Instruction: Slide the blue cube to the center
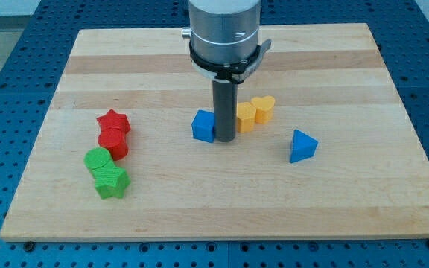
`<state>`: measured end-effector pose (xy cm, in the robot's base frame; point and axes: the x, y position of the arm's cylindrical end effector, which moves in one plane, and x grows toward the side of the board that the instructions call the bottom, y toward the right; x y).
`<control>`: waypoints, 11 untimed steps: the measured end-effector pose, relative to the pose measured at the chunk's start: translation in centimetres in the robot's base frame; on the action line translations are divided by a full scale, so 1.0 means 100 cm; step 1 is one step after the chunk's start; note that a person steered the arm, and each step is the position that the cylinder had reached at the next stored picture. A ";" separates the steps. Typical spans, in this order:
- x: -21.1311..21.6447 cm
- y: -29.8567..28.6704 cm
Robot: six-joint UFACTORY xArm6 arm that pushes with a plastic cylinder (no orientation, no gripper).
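— Tip first: where does my tip (224, 140) sit?

— Right beside the blue cube (203, 126), on the cube's right in the view, touching or nearly touching its side; the gap is too fine to judge. It is a bare rod end with nothing to open or close, and it holds nothing.

— And the blue cube itself?

— It stands on the wooden board (334, 201), roughly at the board's middle, a shade toward the view's left.

— What lies on the far side of the rod from the cube?

— An orange block (246, 116), partly hidden behind the rod, so its shape is unclear. Touching it, farther right of the cube, is an orange heart (264, 108).

— Anything else blue?

— A blue triangular block (302, 145), well to the right of the cube and slightly lower in the view.

— To the cube's left?

— A red star (113, 121) with a red cylinder (114, 142) pressed against it just below, well apart from the cube. Lower still, a green cylinder (97, 160) and a green star (111, 181) touch each other, farthest from the cube.
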<state>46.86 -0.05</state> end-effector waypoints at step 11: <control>-0.083 -0.116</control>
<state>38.60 -11.62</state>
